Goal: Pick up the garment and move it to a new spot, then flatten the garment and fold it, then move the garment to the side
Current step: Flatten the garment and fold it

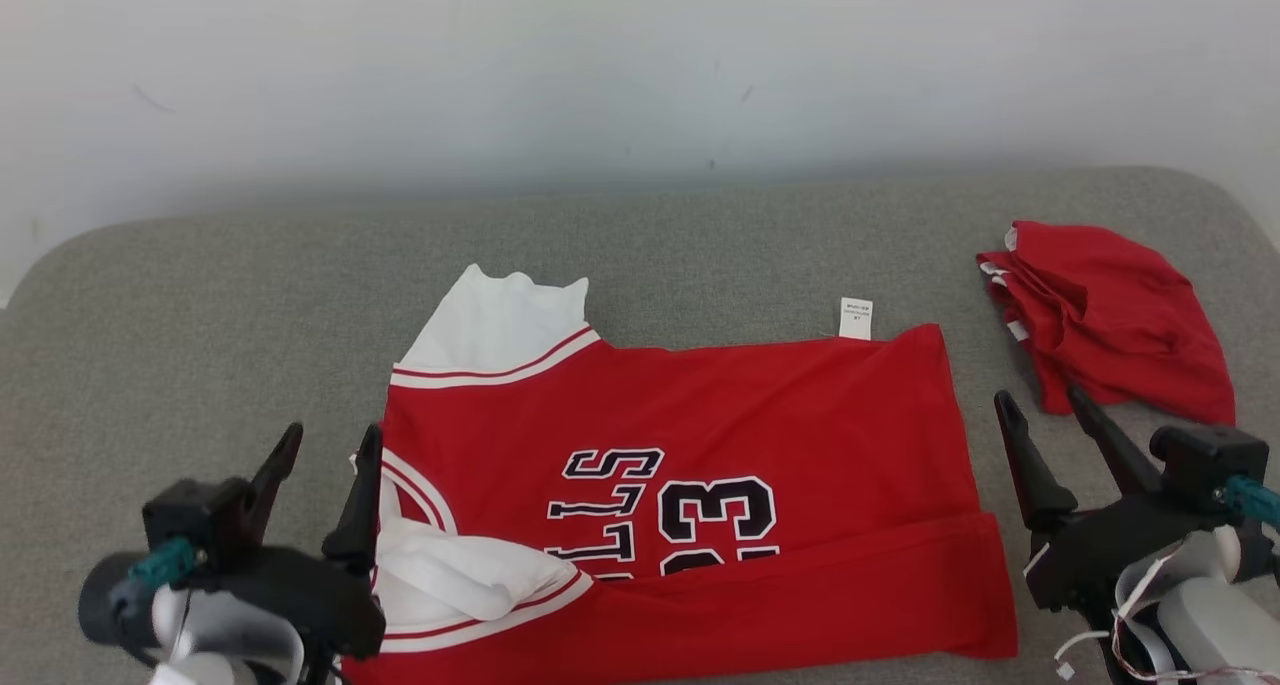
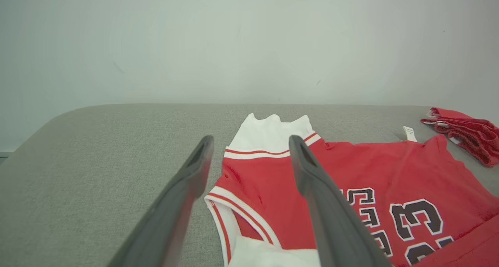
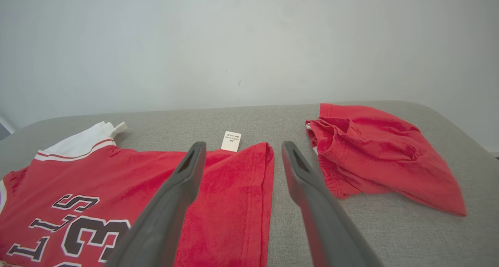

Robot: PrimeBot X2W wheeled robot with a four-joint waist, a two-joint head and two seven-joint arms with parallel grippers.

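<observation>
The left end effector (image 1: 333, 432) and right end effector (image 1: 1039, 395) are gaping wide, empty — the limp, light red-and-white fabric jersey (image 1: 700, 415), mid-frame, is likely wanting corner pinches.

Head view: high up, facing forward and down on the grey surface (image 1: 200, 295), with the wall (image 1: 640, 65) at the top.
Left wrist view: low and close, looking along the left gripper (image 2: 250, 142) over the white-trimmed end of the jersey (image 2: 351, 169), toward the wall.
Right wrist view: low, looking along the right gripper (image 3: 242, 146) at the jersey's hem and the red bundle (image 3: 374, 150).
Shared: all three take in the jersey, its white tag (image 1: 855, 318), the bundle and the wall.
</observation>
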